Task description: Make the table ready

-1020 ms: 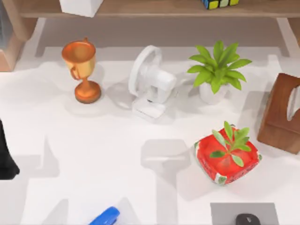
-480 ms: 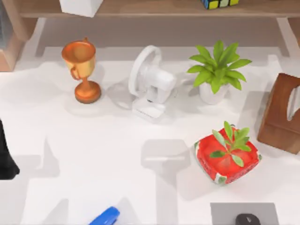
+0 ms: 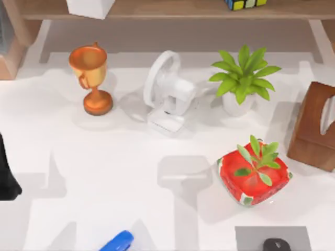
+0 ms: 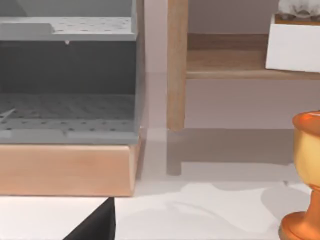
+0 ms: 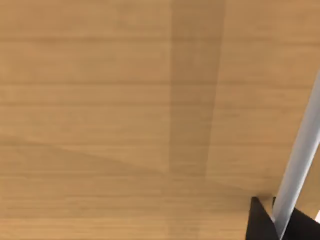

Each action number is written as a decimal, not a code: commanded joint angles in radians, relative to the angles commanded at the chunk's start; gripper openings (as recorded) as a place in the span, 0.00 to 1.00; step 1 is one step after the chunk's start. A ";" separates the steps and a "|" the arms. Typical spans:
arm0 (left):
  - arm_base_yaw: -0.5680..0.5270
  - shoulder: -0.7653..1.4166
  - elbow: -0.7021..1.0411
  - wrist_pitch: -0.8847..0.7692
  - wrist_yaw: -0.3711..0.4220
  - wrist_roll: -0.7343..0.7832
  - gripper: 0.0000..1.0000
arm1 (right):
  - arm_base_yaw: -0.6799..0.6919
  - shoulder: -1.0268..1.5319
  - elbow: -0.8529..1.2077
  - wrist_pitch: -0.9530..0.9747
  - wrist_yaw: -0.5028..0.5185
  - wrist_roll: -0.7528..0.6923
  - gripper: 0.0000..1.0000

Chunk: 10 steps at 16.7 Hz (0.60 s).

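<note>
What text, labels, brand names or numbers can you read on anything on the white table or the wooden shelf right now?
None: no readable text in any view.
Copper-coloured trophy cup: plain, no engraving visible.
White desk fan: no brand mark visible.
Red square pot with a green plant: white and green edge marks, no letters legible.
Brown wooden tissue box: unmarked.
Multicoloured puzzle cube on the brown wooden shelf: coloured squares only.

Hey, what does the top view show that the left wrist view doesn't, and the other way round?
Top view adds: a white fan, a leafy potted plant, a red planter and a brown tissue box. Left wrist view adds: a grey perforated rack on a wooden base. Shared: the gold trophy, the white table, and the wooden shelf carrying a white box.
</note>
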 joint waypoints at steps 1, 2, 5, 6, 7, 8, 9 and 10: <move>0.000 0.000 0.000 0.000 0.000 0.000 1.00 | 0.000 0.000 0.000 0.000 0.000 0.000 0.00; 0.000 0.000 0.000 0.000 0.000 0.000 1.00 | 0.000 0.000 0.000 0.000 0.000 0.000 0.00; 0.000 0.000 0.000 0.000 0.000 0.000 1.00 | 0.001 0.005 0.002 -0.005 0.004 0.003 0.00; 0.000 0.000 0.000 0.000 0.000 0.000 1.00 | 0.011 0.016 0.015 -0.018 0.014 0.003 0.00; 0.000 0.000 0.000 0.000 0.000 0.000 1.00 | 0.022 0.026 0.036 -0.040 0.025 0.003 0.00; 0.000 0.000 0.000 0.000 0.000 0.000 1.00 | 0.033 0.035 0.067 -0.059 0.035 0.003 0.00; 0.000 0.000 0.000 0.000 0.000 0.000 1.00 | 0.043 0.045 0.108 -0.075 0.045 0.002 0.00; 0.000 0.000 0.000 0.000 0.000 0.000 1.00 | 0.053 0.053 0.153 -0.094 0.055 0.001 0.00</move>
